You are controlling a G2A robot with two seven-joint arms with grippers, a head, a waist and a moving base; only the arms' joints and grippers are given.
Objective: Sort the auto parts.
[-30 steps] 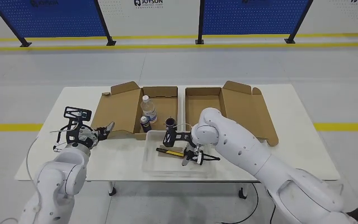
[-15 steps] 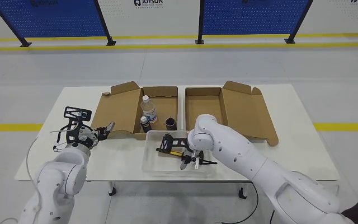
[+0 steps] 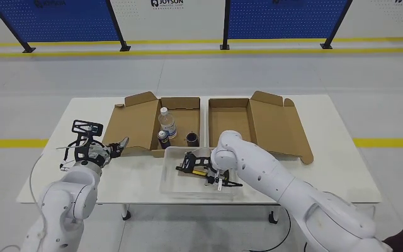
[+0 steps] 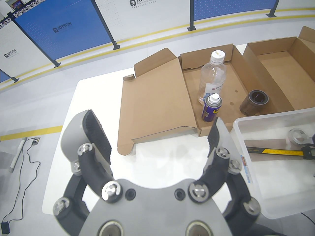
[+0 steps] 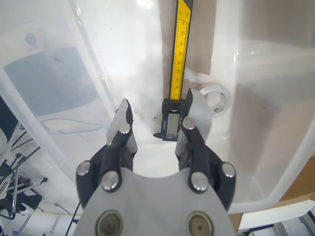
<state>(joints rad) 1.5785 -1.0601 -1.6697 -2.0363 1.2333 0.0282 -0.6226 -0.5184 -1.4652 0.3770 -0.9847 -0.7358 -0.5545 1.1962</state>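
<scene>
While the right gripper (image 5: 158, 101) is held inside the clear bin (image 3: 167, 183) with its jaws apart, the left gripper (image 4: 153, 121) is kept over the table (image 3: 327, 170), off to the side of the boxes, its jaws spread wide.

The digital caliper (image 5: 181, 50) is laid flat on the bin floor, and its display head is seen between the right gripper's fingertips, close by 1 of them; whether it is touched cannot be told. A metal ring (image 5: 219, 99) is laid just beside that head. Behind the bin, 2 open cardboard boxes are set side by side: in the left box (image 3: 179, 104) a water bottle (image 4: 212, 79), a spray can (image 4: 211, 109) and a dark cylindrical sleeve (image 4: 253, 103) are stood upright, and the right box (image 3: 230, 120) is placed next to it.
</scene>
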